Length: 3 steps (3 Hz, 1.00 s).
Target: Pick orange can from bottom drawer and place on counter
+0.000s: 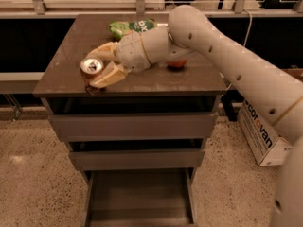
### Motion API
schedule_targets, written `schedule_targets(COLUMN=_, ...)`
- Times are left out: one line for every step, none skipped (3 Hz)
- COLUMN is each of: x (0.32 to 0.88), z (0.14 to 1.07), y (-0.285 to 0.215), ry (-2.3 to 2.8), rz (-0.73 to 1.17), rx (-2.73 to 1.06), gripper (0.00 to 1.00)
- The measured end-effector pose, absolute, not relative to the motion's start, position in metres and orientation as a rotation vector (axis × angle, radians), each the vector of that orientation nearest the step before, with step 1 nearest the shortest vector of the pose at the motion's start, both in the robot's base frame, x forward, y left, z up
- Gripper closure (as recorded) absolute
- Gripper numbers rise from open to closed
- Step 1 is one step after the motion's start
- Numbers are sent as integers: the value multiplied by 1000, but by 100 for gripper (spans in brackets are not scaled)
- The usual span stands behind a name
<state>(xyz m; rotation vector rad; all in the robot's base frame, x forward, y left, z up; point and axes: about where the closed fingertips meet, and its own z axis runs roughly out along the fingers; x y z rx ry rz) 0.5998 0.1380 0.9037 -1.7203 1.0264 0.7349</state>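
Gripper (93, 70) clasped the can (92, 65) upright between its fingers (110, 75), left of centre, at the counter (189, 79) front, likely for release; the drawer (140, 193) stood open below.

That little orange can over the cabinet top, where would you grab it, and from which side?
By its round side wall, about mid-height, coming level from the apple side. The orange can is held upright over the counter, and the gripper has a finger on each side of it.
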Motion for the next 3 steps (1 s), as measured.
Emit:
schedule_targets(x=625, z=924, y=148, ry=955, rz=757, rx=-1704, gripper=100)
schedule_targets(x=645, z=948, y=159, ry=939, rz=760, rx=-1713, gripper=100)
schedule_targets(x=654, z=948, y=166, ry=1027, rz=818, rx=-1736, gripper=100)
